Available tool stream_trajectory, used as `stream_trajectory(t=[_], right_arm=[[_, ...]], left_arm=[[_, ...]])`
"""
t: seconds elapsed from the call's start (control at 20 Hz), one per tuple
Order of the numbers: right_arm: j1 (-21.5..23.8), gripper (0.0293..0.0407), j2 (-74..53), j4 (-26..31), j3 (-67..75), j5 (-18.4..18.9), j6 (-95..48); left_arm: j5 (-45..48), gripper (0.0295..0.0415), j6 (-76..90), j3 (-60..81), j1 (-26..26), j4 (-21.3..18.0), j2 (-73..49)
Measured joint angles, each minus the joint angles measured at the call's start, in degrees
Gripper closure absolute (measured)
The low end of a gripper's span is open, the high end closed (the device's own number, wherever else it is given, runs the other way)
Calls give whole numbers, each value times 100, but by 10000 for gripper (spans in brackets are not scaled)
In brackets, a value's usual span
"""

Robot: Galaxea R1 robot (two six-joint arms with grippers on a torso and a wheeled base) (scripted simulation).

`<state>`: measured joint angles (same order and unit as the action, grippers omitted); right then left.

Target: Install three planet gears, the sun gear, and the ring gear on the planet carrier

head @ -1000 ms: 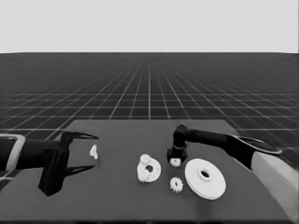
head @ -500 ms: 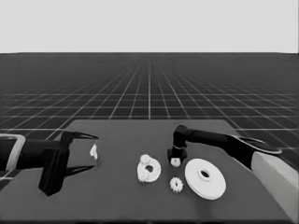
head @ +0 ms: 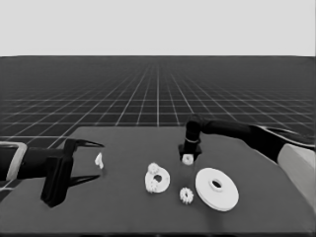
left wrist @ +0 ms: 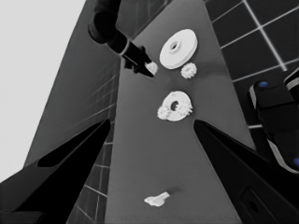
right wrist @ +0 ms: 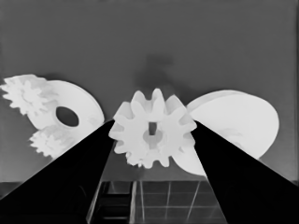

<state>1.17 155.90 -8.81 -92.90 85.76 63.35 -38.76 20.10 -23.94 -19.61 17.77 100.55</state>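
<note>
Right claw [right wrist: 152,135] clamps a planet gear [head: 187,159] above the desk [head: 123,212], between the smaller round part [head: 158,178], already bearing two gears, and the larger one [head: 217,189]; a misaligned bore could jam it. Left claw [head: 91,162] waits apart

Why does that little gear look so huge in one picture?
Right wrist view: the camera sits right behind the right claw, so the gear it holds fills the middle, with a faint shadow behind. Head view: the same gear is tiny, smaller than the larger round part.
</note>
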Motion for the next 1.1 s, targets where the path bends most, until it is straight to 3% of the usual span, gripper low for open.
stream_trajectory(t=[0.15,0.5,0.65,1.0,1.1], right_arm=[[-68,387,844,-139,433,172,1259],[-80,387,1123,-161,384,214,1497],[-805,387,1239,-846,-36,-10,1243],[-966,387,1285,-1002,-195,-91,1154],[-969,328,1286,-1004,-198,-94,1153]], left_arm=[[0,326,0,0,0,0,0],[0,326,0,0,0,0,0],[0,326,0,0,0,0,0],[0,326,0,0,0,0,0],[0,326,0,0,0,0,0]])
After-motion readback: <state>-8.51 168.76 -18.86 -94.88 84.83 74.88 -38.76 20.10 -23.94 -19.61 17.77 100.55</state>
